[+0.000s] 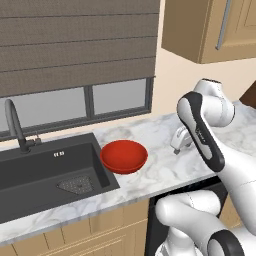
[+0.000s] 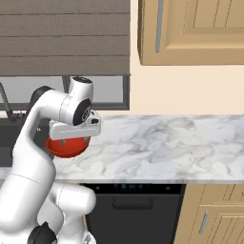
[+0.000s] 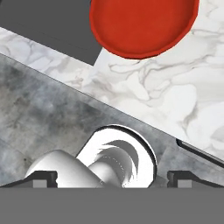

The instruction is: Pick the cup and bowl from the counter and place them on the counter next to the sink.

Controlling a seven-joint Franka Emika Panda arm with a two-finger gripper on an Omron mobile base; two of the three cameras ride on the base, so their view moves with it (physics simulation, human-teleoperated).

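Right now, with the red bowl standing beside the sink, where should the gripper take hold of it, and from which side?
Probably at the rim, from above. The bowl is wide, shallow and upright on the counter, so its body looks too broad for the open gripper. One finger inside and one outside the thin wall should fit. The rim side away from the sink has bare marble around it.

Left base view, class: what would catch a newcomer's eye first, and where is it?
The glossy red bowl stands out, sitting on the white marble counter right beside the dark sink. Next comes the white arm, bent over the counter to the bowl's right, its gripper open and empty.
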